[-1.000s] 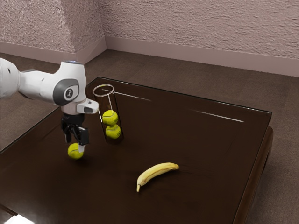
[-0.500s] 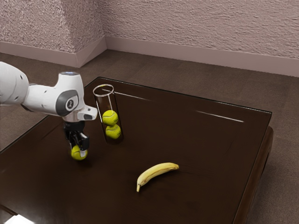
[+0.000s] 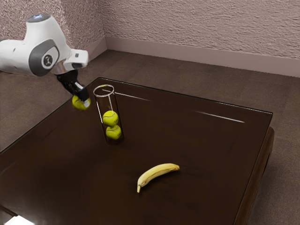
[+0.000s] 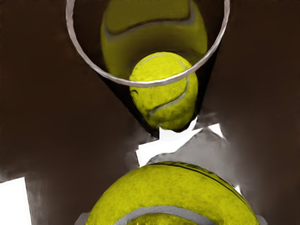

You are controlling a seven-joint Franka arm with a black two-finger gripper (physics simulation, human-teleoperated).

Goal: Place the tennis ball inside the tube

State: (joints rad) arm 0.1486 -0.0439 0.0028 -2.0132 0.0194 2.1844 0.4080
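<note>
Holding the tennis ball (image 3: 77, 103) in the gripper (image 3: 82, 101), clamped from both sides. Up off the table (image 3: 201, 145), just beside the tube (image 3: 103, 107) on the exterior view's left, near rim level. Not over the mouth.

Reading this as the transfer step: past the pick, short of the drop. Next: raise a little if needed, shift across to the tube, centre over the opening, straighten the hand from its present tilt, lower, then release. Can't quite judge clearance over the rim from this angle, so better to err high.

Watch the nearest edge of the rim. Coming in low could catch the ball there and tip or shove the tube. Also keep the fingers off the ring when letting go.

Note two balls already inside, upper one (image 3: 110, 117) resting on lower one (image 3: 113, 133), with space above. Probably enough for one more. Expect a snug fit, so centre well before release.

Ignore the banana (image 3: 157, 174), lying on the table toward the exterior view's right, well apart from the tube and out of the likely path.
</note>
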